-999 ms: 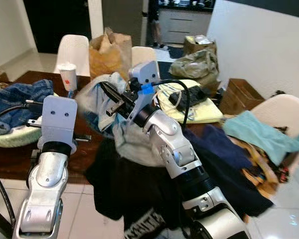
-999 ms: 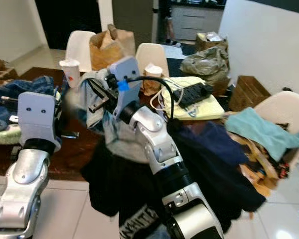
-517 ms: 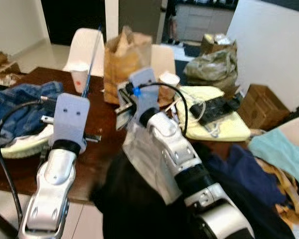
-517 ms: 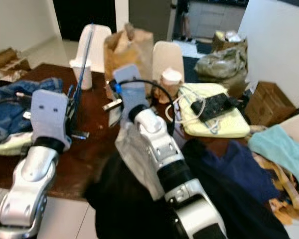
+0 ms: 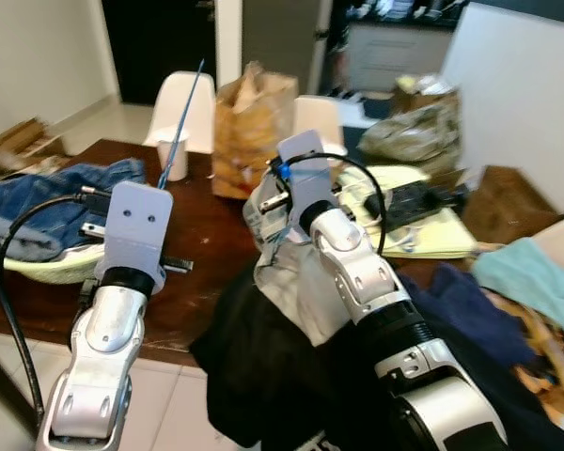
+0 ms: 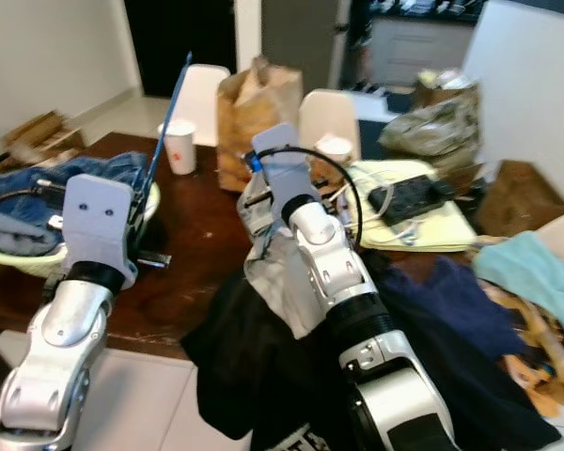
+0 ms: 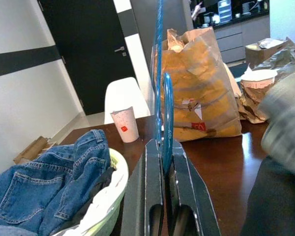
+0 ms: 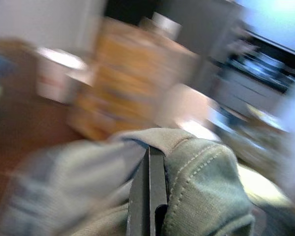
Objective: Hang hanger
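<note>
Left gripper (image 7: pixel 162 162) is pinched tight on the blue hanger (image 7: pixel 160 83), which stands upright out of its fingers above the brown table (image 5: pixel 207 235). Right gripper (image 8: pixel 150 167) is clamped on a fold of the grey-green garment (image 8: pixel 196 172), which drapes down from it onto the dark clothes (image 5: pixel 263 376). Beyond both grippers: paper bag (image 7: pixel 196 93), paper cup (image 7: pixel 125 125); jeans (image 7: pixel 44 191) in a basket beside the left one. Progress looks early: both items gripped, garment not on hanger, no rail or hook visible. Left: thread hanger into garment, then hang it.
</note>
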Motion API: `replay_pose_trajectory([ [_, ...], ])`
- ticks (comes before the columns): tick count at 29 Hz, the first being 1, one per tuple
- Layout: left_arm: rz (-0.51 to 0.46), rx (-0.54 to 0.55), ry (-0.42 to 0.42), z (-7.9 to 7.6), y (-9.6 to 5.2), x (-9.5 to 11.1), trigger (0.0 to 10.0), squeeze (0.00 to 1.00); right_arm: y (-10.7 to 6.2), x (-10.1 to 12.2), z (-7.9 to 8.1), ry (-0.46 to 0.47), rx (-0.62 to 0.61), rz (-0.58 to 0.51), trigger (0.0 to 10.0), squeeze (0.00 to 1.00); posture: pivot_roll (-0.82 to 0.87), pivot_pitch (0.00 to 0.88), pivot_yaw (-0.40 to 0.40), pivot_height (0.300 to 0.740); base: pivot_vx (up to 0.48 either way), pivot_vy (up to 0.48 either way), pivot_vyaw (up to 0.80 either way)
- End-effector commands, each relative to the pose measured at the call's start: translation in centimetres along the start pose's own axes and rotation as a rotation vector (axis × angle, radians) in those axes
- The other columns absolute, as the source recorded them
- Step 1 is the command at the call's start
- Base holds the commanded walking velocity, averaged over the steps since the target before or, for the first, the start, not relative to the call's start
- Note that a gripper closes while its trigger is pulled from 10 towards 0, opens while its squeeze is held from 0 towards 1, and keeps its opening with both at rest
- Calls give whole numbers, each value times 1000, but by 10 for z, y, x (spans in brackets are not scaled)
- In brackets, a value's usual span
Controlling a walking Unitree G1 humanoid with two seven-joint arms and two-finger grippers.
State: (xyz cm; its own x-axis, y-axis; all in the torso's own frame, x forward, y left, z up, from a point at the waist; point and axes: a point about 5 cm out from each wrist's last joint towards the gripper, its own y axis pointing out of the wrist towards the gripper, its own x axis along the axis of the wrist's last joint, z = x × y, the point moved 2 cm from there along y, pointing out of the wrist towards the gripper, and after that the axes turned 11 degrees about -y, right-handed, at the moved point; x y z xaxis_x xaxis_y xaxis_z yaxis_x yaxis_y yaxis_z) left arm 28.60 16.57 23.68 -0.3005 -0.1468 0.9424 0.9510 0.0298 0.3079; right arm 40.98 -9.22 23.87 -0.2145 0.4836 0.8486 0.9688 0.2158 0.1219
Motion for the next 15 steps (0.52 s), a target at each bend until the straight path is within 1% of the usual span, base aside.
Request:
replay_pose_trajectory([
  [1,6,-4,5,-2,0,-2,10000,0,1,-5,-4,-6,-24,31,10000,0,48,0,-58,740,0,0,0],
  [2,6,-6,5,-2,0,-2,10000,0,0,-14,-12,-41,-53,75,10000,0,47,0,-56,740,0,0,0],
  [4,6,-6,5,-2,0,-2,10000,0,0,-14,-12,-41,-53,75,10000,0,47,0,-56,740,0,0,0],
  [5,8,-8,6,-3,0,-3,10000,0,-1,-23,-18,-76,-73,126,10000,0,46,0,-57,740,0,0,0],
  [7,8,-8,6,-3,0,-3,10000,0,-1,-23,-18,-76,-73,126,10000,0,46,0,-57,740,0,0,0],
  [8,11,-12,6,-4,0,-3,10000,0,-2,-33,-21,-114,-80,177,10000,0,44,0,-56,740,0,0,0],
  [10,11,-12,6,-4,0,-3,10000,0,-2,-33,-21,-114,-80,177,10000,0,44,0,-56,740,0,0,0],
  [11,13,-16,6,-5,0,-4,10000,0,-3,-39,-21,-141,-71,212,10000,0,42,0,-54,740,0,0,0],
  [13,15,-19,2,-6,0,-4,10000,0,-5,-47,-13,-152,-29,249,10000,0,40,0,-53,740,0,0,0],
  [14,15,-19,2,-6,0,-4,10000,0,-5,-47,-13,-152,-29,249,10000,0,40,0,-53,740,0,0,0],
  [15,17,-20,-3,-6,0,-4,10000,0,-6,-48,-9,-142,-4,250,10000,35,41,0,-54,740,0,0,0],
])
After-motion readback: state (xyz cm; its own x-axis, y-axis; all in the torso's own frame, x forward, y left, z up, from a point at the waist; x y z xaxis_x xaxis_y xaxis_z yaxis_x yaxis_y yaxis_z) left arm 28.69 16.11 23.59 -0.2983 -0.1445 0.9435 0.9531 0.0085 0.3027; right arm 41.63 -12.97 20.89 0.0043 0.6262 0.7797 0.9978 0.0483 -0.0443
